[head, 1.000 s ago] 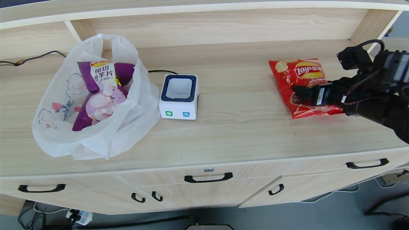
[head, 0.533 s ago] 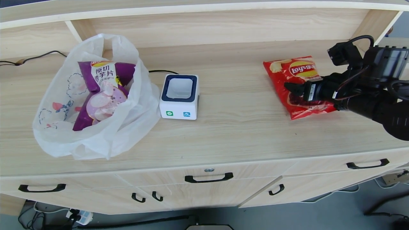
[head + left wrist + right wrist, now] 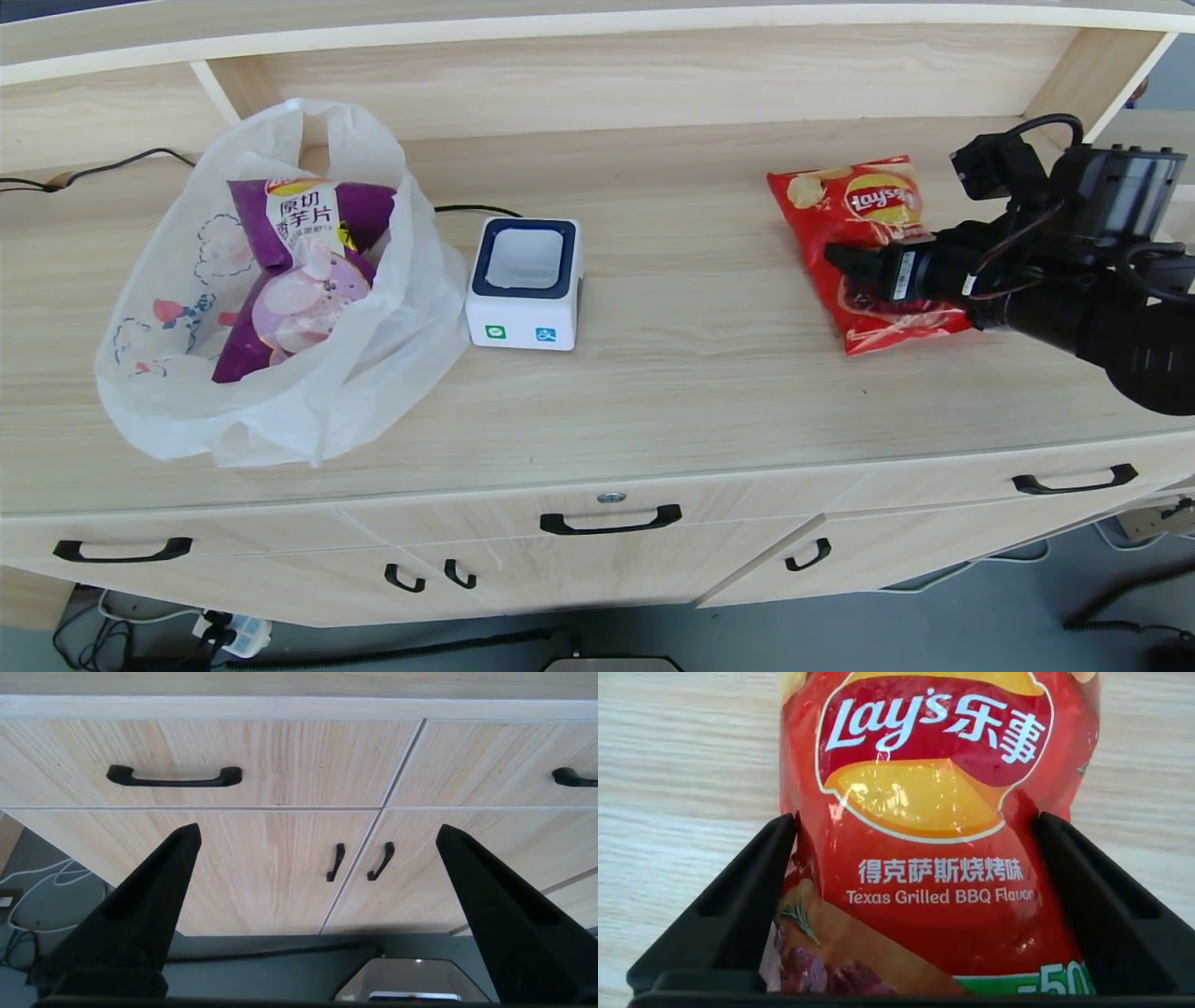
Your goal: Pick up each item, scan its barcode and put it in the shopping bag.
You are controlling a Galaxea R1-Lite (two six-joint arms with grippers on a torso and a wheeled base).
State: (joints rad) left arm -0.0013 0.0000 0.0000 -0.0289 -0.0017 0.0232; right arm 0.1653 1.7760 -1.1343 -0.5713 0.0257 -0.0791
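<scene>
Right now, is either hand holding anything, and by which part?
The right hand isn't holding the red foil chip bag yet; it straddles its lower half, open fingers at both side edges. The left hand is empty.

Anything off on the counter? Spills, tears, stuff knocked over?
Nothing stands out. The purple chip bag sits inside the shopping bag, scanner upright beside it, red chip bag intact between the right end effector's fingers. No spills.

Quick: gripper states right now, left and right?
Left gripper: open, holding nothing.
Right gripper: open around the chip bag, starting to close.
</scene>
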